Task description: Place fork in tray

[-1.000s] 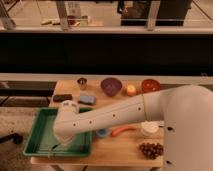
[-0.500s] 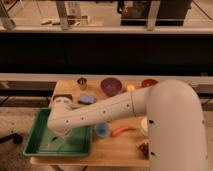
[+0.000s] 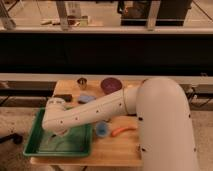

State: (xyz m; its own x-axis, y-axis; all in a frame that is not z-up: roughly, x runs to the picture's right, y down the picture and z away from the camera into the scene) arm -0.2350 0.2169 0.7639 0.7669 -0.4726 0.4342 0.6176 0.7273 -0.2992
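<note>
The white jointed arm (image 3: 100, 112) reaches left across the wooden table (image 3: 120, 147), its gripper (image 3: 59, 134) lowered over the large green rectangular plastic tray (image 3: 35, 142), fingers closed, fork not discernible, with an orange carrot (image 3: 123, 130) and dark purple bowl (image 3: 111, 84) nearby.

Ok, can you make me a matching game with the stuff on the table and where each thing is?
Things:
1. tray
2. carrot
3. purple bowl
4. tool

Places:
A. at the back of the table
B. front left corner of the table
C. down over the tray, at the arm's end
D. just right of the small blue cup

Pairs: 1-B, 2-D, 3-A, 4-C
</note>
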